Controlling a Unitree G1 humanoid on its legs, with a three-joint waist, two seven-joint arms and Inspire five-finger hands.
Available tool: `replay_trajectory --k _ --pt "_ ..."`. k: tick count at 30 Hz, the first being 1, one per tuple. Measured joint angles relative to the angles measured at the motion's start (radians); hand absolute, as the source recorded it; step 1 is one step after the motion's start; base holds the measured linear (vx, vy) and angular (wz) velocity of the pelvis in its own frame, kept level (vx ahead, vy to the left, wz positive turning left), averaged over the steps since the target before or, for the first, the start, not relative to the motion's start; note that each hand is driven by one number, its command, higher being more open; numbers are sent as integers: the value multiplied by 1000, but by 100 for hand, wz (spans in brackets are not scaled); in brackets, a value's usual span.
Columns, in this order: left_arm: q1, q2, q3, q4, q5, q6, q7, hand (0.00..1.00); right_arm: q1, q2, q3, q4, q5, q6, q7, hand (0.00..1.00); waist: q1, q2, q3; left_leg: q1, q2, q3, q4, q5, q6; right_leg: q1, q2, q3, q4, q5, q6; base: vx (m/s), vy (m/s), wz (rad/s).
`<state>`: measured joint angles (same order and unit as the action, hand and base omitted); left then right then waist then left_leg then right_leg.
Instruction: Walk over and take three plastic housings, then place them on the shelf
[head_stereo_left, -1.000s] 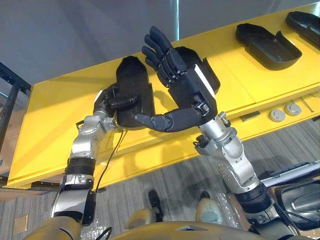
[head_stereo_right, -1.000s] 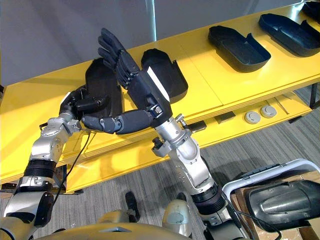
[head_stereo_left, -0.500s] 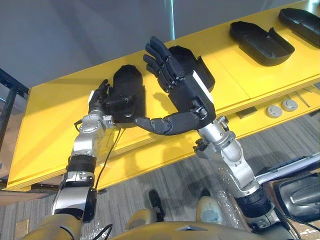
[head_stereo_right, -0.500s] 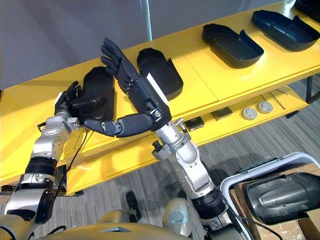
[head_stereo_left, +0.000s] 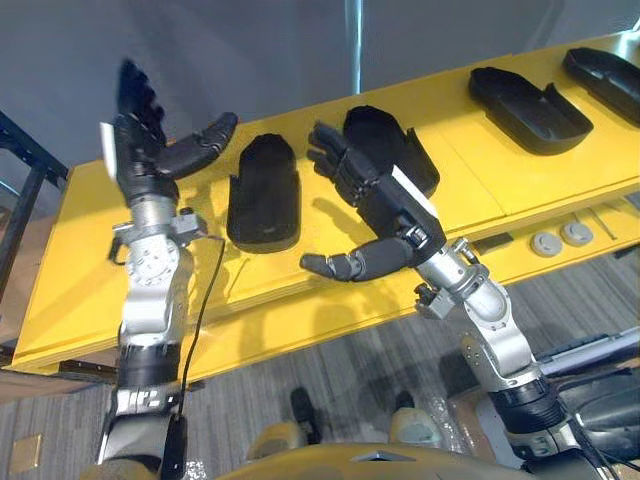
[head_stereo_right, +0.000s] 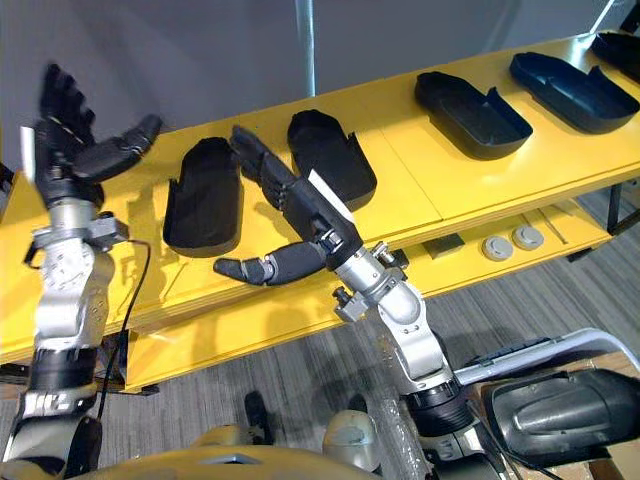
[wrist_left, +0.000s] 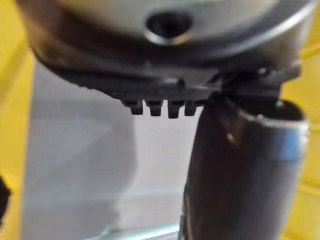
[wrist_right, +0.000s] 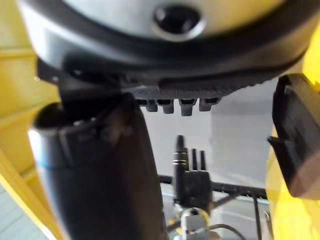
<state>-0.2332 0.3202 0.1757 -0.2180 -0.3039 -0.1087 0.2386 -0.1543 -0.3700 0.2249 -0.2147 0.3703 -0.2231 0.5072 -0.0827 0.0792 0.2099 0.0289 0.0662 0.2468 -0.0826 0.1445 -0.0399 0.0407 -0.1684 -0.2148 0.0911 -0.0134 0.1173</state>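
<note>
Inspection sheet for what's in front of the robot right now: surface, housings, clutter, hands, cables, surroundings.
Surface: yellow shelf, long and flat, with seams between its panels.
Job's things: five black plastic housings lie in a row on it, apart from one another: leftmost housing, second housing, third housing, fourth housing, rightmost housing. None is held.
Clutter: round grey discs, two, on the lower ledge below the shelf front.
Hands: left hand up above the shelf's left end, fingers straight, empty. Right hand open in front of the two left housings, empty.
Cables: nothing seen on the shelf top.
Surroundings: grey carpet; grey wall; dark moulded part in a bin at the robot's right.
</note>
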Motion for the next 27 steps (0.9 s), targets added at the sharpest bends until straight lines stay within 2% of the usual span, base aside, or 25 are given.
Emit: replay_trajectory --k 2,5,10,17,21,27 --pt "81 -11 1 -94 0 -13 -47 100 12 -30 -4 7 0 13 41 100 20 -9 -2 1 -2 -13 0 0 0 11 0 -13 -19 4 1 -17 22 19" --pt "127 -15 2 -108 0 -22 -88 100 20 -32 -7 8 0 33 84 100 34 -28 -2 -4 -2 -25 -1 1 -1 20 1 -28 -31 7 0 -4 12 13" --pt "204 -15 2 -108 1 -23 -120 100 32 -34 0 8 0 81 183 100 55 -83 -2 -10 -9 -37 -1 1 -1 29 -3 -41 -43 14 0 8 16 8" --pt "291 -16 6 -149 1 -69 -120 100 66 -68 66 50 -1 81 223 100 80 -93 3 -29 -12 -53 -1 5 4 21 -4 -55 -43 13 -1 7 9 7" --pt "306 -31 15 -183 -2 -135 -117 100 59 -66 108 62 -13 81 217 100 96 -94 35 -49 -12 -72 -1 9 -2 11 -3 -76 -40 9 -8 -13 -2 12" --pt "326 -51 49 -182 -48 -154 -108 100 4 -59 136 101 -52 81 175 100 117 -102 88 -79 -13 -91 0 18 0 -11 -3 -89 -32 7 -10 -5 -1 10"
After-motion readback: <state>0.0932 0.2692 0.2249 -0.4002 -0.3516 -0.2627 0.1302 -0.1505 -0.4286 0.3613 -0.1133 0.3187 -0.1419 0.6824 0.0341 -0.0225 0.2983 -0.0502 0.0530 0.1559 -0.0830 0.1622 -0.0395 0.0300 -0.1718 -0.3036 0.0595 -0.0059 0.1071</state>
